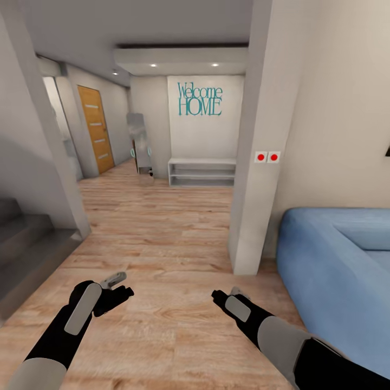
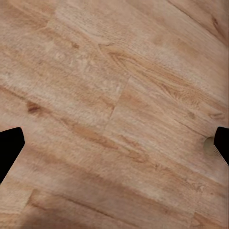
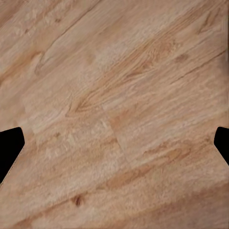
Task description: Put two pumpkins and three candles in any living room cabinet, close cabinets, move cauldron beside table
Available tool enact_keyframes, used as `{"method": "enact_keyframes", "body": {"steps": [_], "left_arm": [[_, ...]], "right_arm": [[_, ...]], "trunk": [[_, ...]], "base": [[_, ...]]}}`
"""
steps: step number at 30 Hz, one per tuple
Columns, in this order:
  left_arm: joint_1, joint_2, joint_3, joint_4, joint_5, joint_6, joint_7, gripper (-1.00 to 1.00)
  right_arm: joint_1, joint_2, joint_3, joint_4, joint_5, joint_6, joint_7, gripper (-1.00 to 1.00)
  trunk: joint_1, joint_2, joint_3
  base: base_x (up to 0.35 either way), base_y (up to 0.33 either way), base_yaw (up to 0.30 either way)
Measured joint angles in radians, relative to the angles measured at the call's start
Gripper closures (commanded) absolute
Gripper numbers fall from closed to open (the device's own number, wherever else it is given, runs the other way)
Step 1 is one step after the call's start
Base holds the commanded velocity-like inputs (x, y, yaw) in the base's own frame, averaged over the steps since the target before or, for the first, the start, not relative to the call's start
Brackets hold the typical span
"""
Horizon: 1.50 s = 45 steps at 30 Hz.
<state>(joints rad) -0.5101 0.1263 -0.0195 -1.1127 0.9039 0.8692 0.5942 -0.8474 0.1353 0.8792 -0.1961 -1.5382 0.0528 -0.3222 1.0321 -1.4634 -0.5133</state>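
Observation:
No pumpkin, candle, cabinet, cauldron or table is in view. In the head view my left gripper and right gripper hang low over the wood floor, both empty. The left wrist view has dark fingertips at both edges of the picture, far apart, with bare planks between them. The right wrist view gives the same: black fingertips spread wide over bare floorboards. Both grippers are open.
A blue sofa stands at the right, beside a white pillar. Grey stairs rise at the left. Ahead, a hallway leads to a low white shelf, a leaning mirror and an orange door.

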Motion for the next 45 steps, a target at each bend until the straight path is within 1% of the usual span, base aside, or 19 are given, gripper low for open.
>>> {"method": "enact_keyframes", "body": {"steps": [2, 5, 11, 16, 18, 20, 23, 26, 45], "left_arm": [[0.0, 0.0, 0.0, 0.0, 0.0, 0.0, 0.0, -1.0], [0.0, 0.0, 0.0, 0.0, 0.0, 0.0, 0.0, -1.0], [0.0, 0.0, 0.0, 0.0, -0.001, 0.0, 0.0, -1.0], [0.0, 0.0, 0.0, 0.0, -0.001, 0.0, 0.0, -1.0], [0.0, 0.0, 0.0, 0.0, -0.001, 0.0, 0.0, -1.0], [0.0, 0.0, -0.001, 0.0, -0.001, 0.0, 0.0, -1.0], [0.0, -0.001, -0.001, 0.0, -0.001, 0.0, 0.0, -1.0], [0.0, -0.002, -0.001, 0.0, -0.001, 0.0, 0.0, -1.0], [0.0, -0.009, -0.004, 0.0, -0.001, 0.0, 0.0, -1.0]], "right_arm": [[0.0, -0.008, 0.0, 0.002, -0.006, -0.002, 0.0, -1.0], [0.0, -0.014, 0.0, 0.002, -0.009, -0.003, 0.0, -1.0], [0.0, -0.017, 0.0, 0.006, -0.01, -0.005, -0.001, -1.0], [-0.001, -0.019, -0.001, 0.062, -0.011, -0.004, -0.003, -1.0], [-0.001, -0.02, -0.002, 0.088, -0.019, -0.004, -0.024, -1.0], [-0.001, -0.021, -0.002, 0.096, -0.046, -0.007, -0.068, -1.0], [-0.002, -0.021, -0.003, 0.1, -0.071, -0.015, -0.111, -1.0], [-0.002, -0.021, -0.002, 0.101, -0.079, -0.017, -0.123, -1.0], [-0.002, -0.021, -0.002, 0.103, -0.083, -0.007, -0.128, -1.0]], "trunk": [[0.0, 0.0, 0.0], [0.0, 0.0, 0.0], [0.0, 0.0, 0.0], [0.0, 0.0, 0.0], [0.0, 0.0, 0.0], [0.0, 0.0, 0.0], [0.0, 0.0, 0.0], [0.0, 0.0, 0.0], [0.0, 0.0, 0.0]], "base": [[0.335, 0.0, 0.0], [0.335, 0.0, 0.0], [0.335, 0.0, 0.0], [0.335, 0.0, 0.0], [0.335, -0.003, 0.0], [0.328, -0.071, 0.0], [0.297, -0.176, 0.0], [0.269, -0.231, 0.0], [0.229, -0.246, 0.0]]}}
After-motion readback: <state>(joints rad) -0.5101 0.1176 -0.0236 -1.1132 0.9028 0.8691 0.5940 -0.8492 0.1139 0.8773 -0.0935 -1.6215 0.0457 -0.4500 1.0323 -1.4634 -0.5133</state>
